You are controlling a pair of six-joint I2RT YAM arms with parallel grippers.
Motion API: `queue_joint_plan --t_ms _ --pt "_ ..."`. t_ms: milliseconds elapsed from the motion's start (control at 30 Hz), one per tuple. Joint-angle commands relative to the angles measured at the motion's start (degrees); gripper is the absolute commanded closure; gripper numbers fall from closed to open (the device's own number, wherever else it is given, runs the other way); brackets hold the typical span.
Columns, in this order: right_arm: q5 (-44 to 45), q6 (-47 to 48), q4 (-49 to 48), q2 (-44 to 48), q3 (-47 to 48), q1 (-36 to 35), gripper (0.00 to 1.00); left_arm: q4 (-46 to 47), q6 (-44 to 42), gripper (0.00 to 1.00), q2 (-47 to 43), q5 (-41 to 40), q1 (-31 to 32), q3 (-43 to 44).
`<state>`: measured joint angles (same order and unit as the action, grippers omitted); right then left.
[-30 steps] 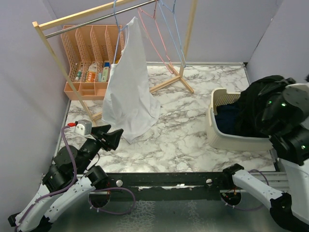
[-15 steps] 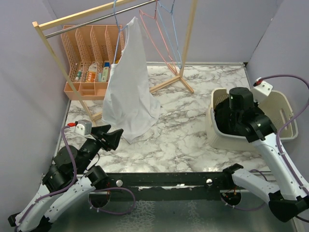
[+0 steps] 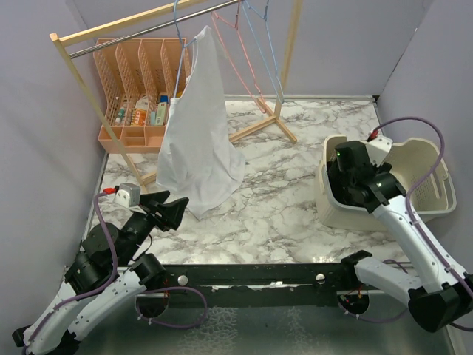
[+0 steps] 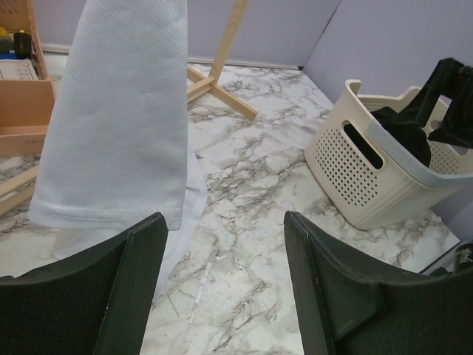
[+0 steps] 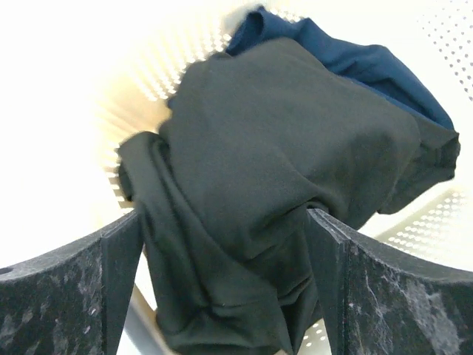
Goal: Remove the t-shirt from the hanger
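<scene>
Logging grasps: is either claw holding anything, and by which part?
Nothing held: left claw open, empty; right claw open over the black cloth garment.

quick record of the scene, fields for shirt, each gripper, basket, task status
t-shirt: white, hanging on a hanger on the rack
left gripper: open, facing the t-shirt, not touching it
right gripper: open, over the basket, black garment between its fingers
basket: holds black garment and blue garment
task status: t-shirt not yet removed
</scene>
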<state>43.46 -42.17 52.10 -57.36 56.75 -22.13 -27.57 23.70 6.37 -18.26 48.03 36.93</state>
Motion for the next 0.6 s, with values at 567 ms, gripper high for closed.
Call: queue_joint_plan --t_ms 567 --pt "-63.9 20.8 -21.6 -10.2 36.8 -19.7 0.36 0.5 0.5 0.33 -0.9 -0.6 -0.1 0.5"
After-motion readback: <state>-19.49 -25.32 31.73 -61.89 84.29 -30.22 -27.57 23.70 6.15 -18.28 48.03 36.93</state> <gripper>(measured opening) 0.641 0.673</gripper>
